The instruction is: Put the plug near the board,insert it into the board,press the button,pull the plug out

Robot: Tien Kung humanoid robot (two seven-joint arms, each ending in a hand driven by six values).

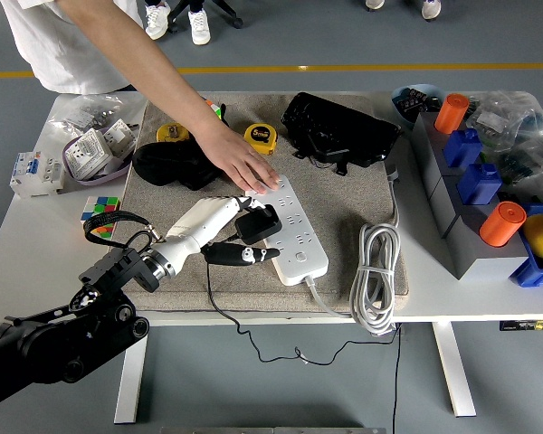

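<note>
While gripped: plug [258, 223], robot hand [224, 226]

Lighting: bright, even, diffuse, apparently from overhead. Shadows: soft and short; a faint one lay under the person's forearm [154, 68] on the grey mat [344, 194], a darker band beneath the table's near edge [452, 315]. Glare: mild sheen on the white power strip [294, 231] and on the left hand [231, 226]; no blown-out areas. Focus: sharp across the tabletop; no motion blur evident. Distortion: slight wide-angle bowing toward the frame's edges.
</note>
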